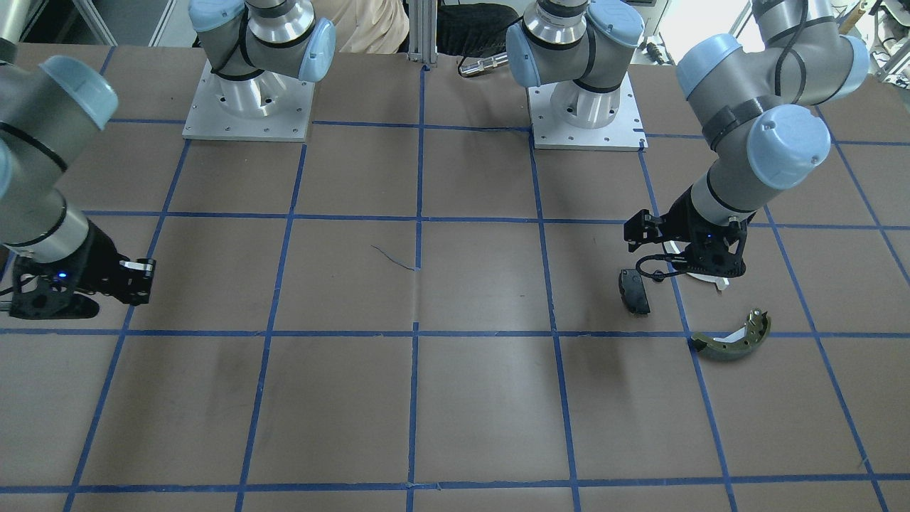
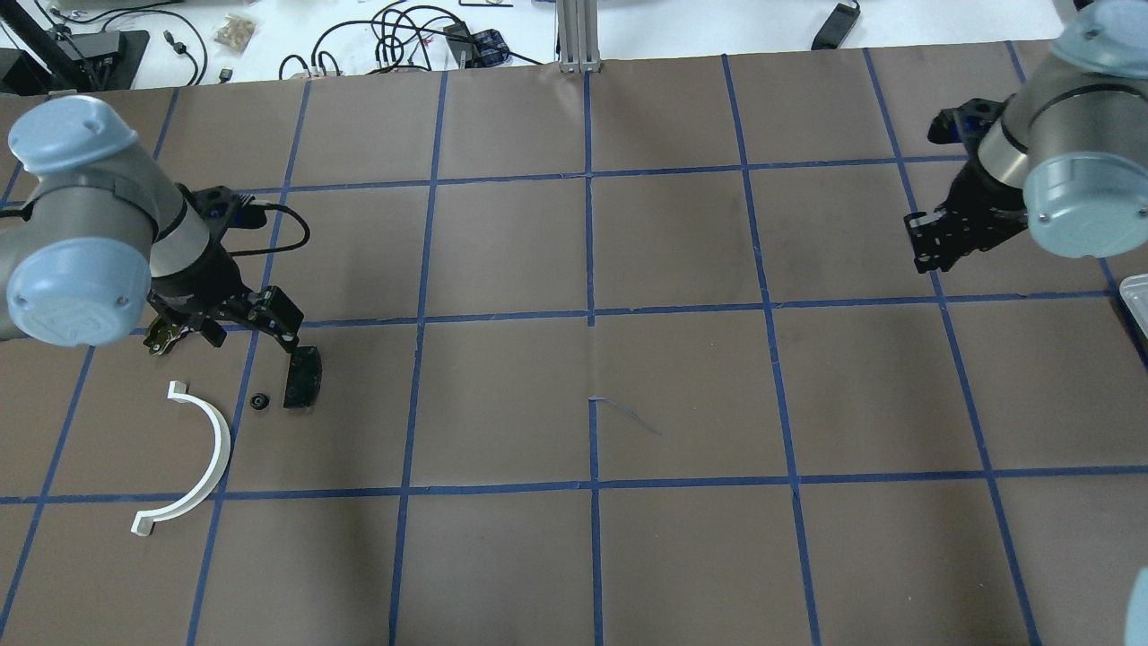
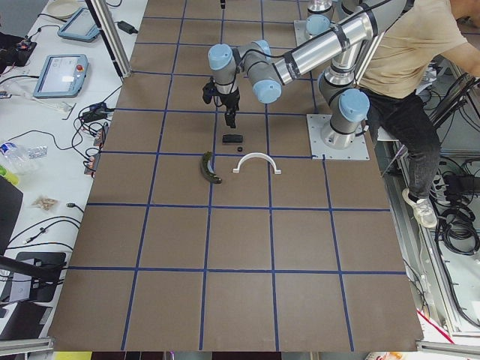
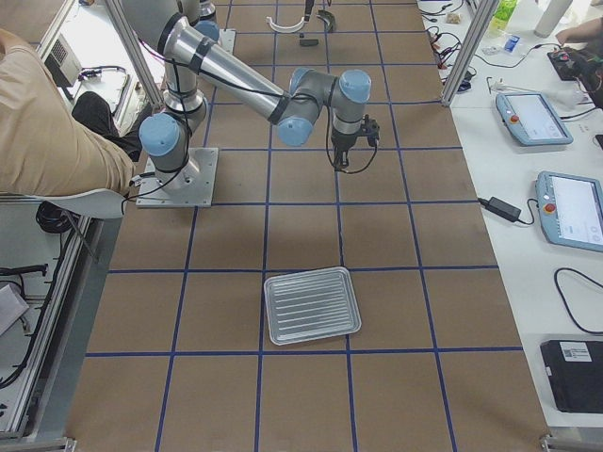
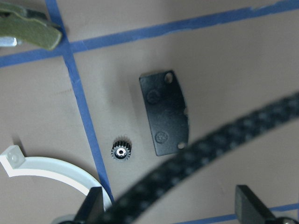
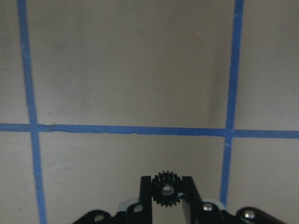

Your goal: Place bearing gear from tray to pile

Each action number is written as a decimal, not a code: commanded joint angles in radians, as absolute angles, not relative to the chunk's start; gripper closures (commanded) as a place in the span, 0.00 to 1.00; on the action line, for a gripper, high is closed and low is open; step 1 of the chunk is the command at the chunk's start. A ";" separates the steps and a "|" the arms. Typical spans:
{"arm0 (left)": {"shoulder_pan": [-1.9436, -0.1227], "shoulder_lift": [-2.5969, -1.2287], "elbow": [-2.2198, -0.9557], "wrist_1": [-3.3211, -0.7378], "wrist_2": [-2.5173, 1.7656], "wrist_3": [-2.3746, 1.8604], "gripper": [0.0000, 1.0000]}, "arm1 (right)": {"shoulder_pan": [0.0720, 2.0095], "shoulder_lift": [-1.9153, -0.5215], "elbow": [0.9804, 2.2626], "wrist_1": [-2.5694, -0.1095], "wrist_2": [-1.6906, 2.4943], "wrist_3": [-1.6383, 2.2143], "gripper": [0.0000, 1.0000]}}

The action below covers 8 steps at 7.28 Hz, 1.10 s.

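Clamped across its teeth in the right jaws, well apart from the black pad (image 2: 302, 378), the tiny gear (image 6: 166, 189) looked light, stiff and slip-prone; the left jaws stood apart.

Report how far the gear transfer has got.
Done: one gear already lies in the pile, beside the black pad. In hand: the right gripper has its jaws shut on a second gear, over bare table. Left: carry it across to the pile, where the left gripper hangs open. The tray looks empty, so this may be the last.
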<state>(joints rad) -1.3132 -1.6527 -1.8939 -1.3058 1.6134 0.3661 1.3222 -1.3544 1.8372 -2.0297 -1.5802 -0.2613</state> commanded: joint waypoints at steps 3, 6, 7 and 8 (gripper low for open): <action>-1.524 -1.522 -1.668 -1.558 1.605 0.160 0.00 | 1.733 -1.263 1.832 -2.159 -1.444 0.412 0.87; -1.626 -1.503 -1.654 -1.557 1.576 0.042 0.00 | 1.917 -1.178 1.830 -2.295 -1.445 0.588 0.86; -1.632 -1.496 -1.648 -1.557 1.581 0.043 0.00 | 1.924 -1.169 1.836 -2.290 -1.443 0.595 0.82; -1.632 -1.497 -1.647 -1.559 1.585 0.044 0.00 | 1.952 -1.167 1.838 -2.289 -1.440 0.607 0.77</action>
